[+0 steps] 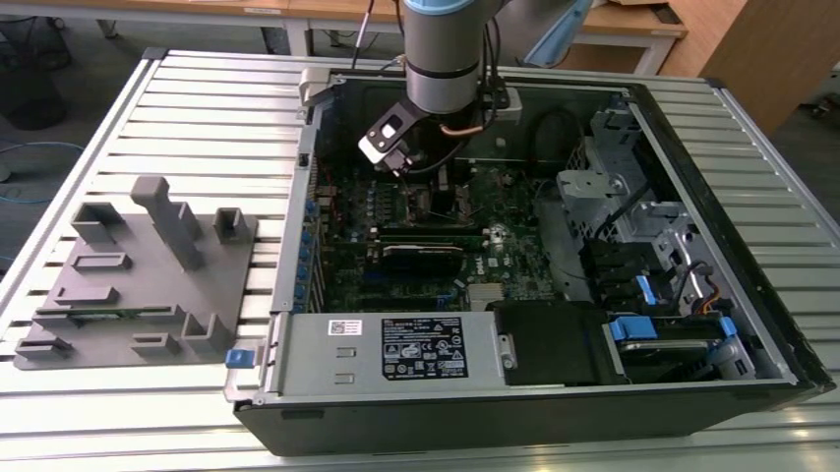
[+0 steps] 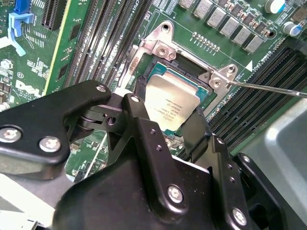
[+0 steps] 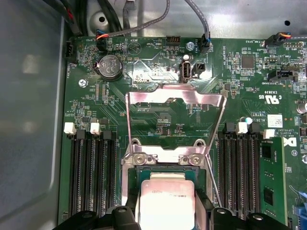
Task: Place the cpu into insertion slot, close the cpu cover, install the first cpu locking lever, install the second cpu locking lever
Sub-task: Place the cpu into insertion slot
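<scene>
Arm hides the middle of the board in the exterior view. Open computer case lies on a slatted metal table, with wooden desks behind. In both wrist views the gripper, partly cut off by the frame edge, straddles the cpu, which sits at the insertion slot. Clamped or loose: cannot tell. The cpu cover stands open.

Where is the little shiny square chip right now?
In both wrist views the cpu sits in the insertion slot, between two banks of long black memory slots, with the cpu cover open.
</scene>
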Robot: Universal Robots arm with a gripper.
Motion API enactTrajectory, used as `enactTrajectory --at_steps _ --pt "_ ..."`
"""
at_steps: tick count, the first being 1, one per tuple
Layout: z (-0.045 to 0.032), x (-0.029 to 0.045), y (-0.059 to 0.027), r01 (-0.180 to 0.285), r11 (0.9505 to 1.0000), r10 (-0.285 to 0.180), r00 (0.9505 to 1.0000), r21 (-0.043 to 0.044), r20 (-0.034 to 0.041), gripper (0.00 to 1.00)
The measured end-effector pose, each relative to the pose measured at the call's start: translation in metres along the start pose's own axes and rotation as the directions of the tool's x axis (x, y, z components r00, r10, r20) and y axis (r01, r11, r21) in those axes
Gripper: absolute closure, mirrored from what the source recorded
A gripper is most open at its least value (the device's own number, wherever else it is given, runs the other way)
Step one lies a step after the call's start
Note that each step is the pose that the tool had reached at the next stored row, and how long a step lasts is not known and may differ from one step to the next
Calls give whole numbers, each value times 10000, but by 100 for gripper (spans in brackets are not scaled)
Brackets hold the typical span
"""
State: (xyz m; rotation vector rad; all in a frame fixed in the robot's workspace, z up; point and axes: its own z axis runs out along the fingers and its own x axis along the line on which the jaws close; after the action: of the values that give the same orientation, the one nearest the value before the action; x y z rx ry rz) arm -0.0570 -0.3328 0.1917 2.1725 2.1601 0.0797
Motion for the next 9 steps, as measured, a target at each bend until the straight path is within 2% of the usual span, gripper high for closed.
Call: enactTrajectory --at_steps 9 --pt "3 0 0 0 10000 0 10000 -1 -2 46"
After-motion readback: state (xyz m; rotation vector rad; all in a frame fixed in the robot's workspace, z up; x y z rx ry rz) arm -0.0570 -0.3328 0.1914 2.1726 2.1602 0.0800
